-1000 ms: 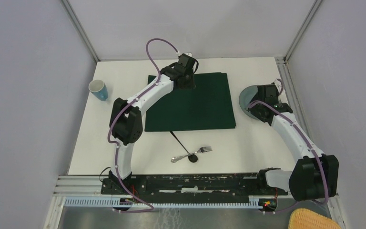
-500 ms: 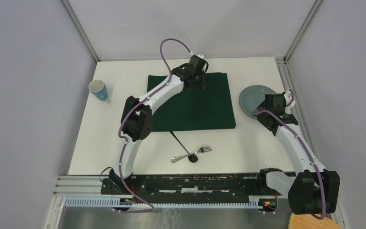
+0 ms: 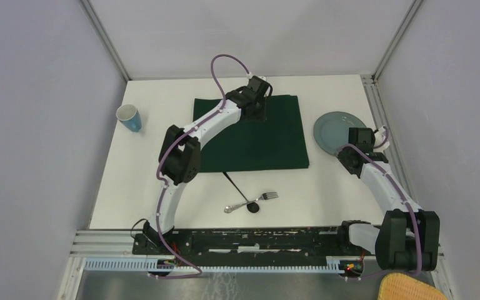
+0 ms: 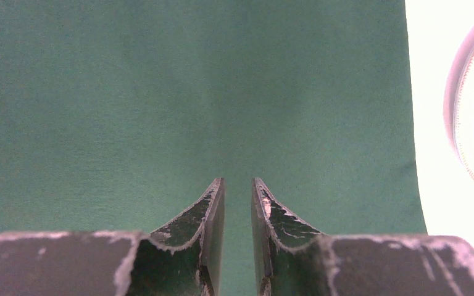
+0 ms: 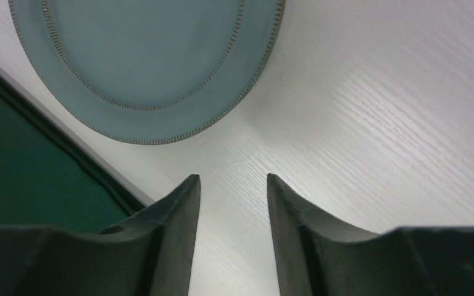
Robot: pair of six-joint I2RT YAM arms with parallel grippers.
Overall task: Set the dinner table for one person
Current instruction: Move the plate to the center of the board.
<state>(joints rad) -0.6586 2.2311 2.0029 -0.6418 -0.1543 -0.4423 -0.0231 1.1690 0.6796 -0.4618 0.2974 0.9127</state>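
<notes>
The dinner table (image 3: 162, 100) is a large matte white top. A dark green cloth (image 3: 250, 140) lies at its middle; it fills the left wrist view (image 4: 160, 92). A blue-grey plate (image 3: 334, 130) sits to the right of the cloth, also in the right wrist view (image 5: 148, 55). A metal fork (image 3: 264, 197) and a black spoon (image 3: 236, 186) lie near the front. A blue cup (image 3: 129, 117) stands at the left. My left gripper (image 3: 259, 114) (image 4: 237, 180) hovers over the cloth's far part, jaws a narrow gap apart, empty. My right gripper (image 3: 356, 140) (image 5: 233, 176) is open and empty beside the plate's near right rim.
Grey walls and metal posts close in the table on three sides. The arms' base rail (image 3: 256, 240) runs along the near edge. A wicker basket (image 3: 409, 287) shows at the bottom right, off the table.
My left gripper moved right along the cloth's far part. My right gripper drew back a little toward the near right, uncovering more of the plate. Cloth, plate and cutlery stayed put.
</notes>
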